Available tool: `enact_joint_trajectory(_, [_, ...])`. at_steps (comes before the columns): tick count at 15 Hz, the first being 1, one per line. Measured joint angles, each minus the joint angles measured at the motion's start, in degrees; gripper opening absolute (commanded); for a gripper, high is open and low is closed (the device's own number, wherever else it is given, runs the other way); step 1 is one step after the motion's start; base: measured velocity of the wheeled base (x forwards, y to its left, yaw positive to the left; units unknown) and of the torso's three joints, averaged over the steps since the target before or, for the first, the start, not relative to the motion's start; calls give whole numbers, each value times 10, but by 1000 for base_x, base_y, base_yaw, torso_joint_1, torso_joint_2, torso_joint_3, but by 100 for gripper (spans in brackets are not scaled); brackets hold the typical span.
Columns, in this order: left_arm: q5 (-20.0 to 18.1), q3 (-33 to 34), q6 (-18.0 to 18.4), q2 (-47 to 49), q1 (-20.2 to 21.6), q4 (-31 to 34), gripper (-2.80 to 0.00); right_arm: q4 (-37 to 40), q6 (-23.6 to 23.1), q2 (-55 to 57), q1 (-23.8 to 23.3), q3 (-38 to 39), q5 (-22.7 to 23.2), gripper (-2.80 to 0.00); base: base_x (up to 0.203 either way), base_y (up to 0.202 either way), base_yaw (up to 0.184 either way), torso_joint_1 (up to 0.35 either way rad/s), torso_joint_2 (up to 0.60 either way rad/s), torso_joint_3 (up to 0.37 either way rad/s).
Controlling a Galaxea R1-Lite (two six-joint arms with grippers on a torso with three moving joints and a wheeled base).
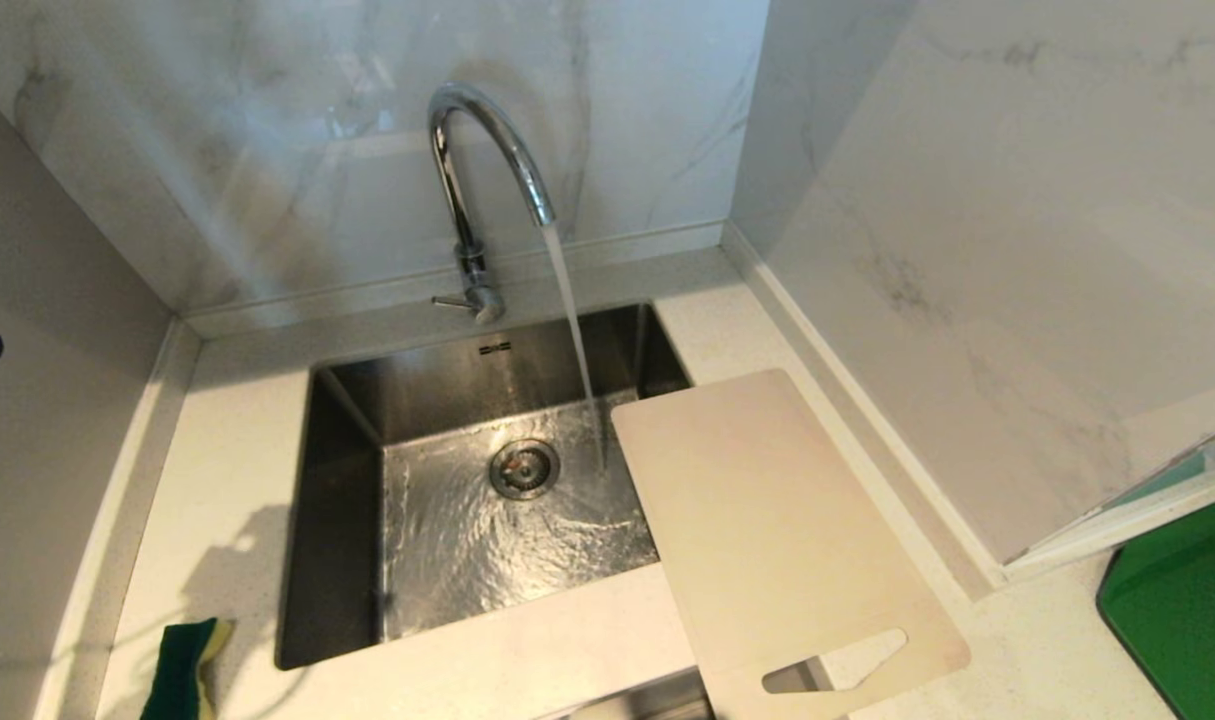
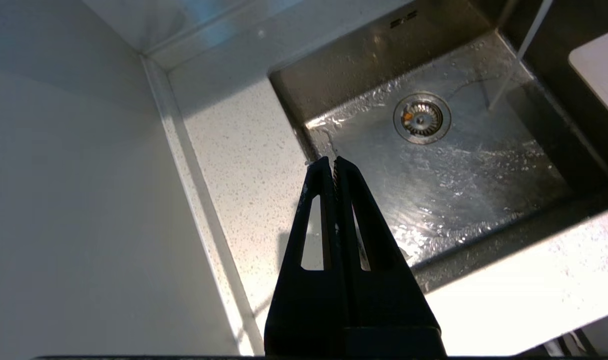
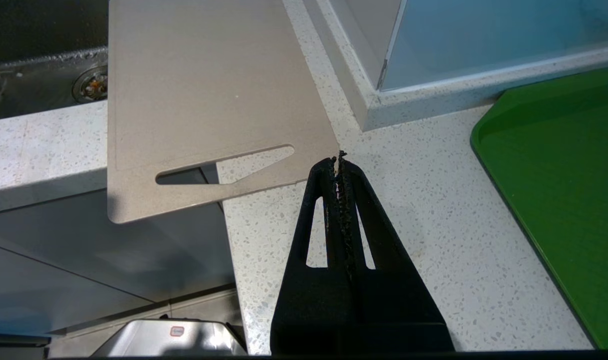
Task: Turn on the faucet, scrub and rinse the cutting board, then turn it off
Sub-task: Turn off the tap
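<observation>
Running water (image 1: pixel 572 330) seen from faucet (image 1: pixel 477 160); scrubbing due next. Sponge (image 1: pixel 189 668) to be fetched by left pincer (image 2: pixel 333 161), closed, empty; cutting board (image 1: pixel 767 520) untouched; right pincer (image 3: pixel 340 159) closed.

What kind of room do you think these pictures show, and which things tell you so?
Most likely a kitchen: a steel sink set in a speckled counter, a running faucet, and a cutting board lying partly over the sink.

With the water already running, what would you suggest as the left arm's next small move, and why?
Probably down to the sponge at the counter's near left: water from the faucet misses the board, and the left gripper hangs shut and empty.
</observation>
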Motion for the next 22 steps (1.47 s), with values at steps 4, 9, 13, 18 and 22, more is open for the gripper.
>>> enact_joint_trajectory(4, [-24, -5, 3, 0, -8, 17, -280, 0, 0, 0, 0, 0, 0, -280, 0, 0, 0, 0, 0, 0])
enact_joint_trajectory(9, [-49, -41, 9, 57, 10, 25, -280, 0, 0, 0, 0, 0, 0, -280, 0, 0, 0, 0, 0, 0])
enact_joint_trajectory(13, [-106, -131, 13, 125, 61, 104, -280, 0, 0, 0, 0, 0, 0, -280, 0, 0, 0, 0, 0, 0])
enact_joint_trajectory(18, [-111, -241, 14, 224, 62, 188, -280, 0, 0, 0, 0, 0, 0, -280, 0, 0, 0, 0, 0, 0])
enact_joint_trajectory(22, [-95, -308, 10, 336, 43, 179, -280, 0, 0, 0, 0, 0, 0, -280, 0, 0, 0, 0, 0, 0])
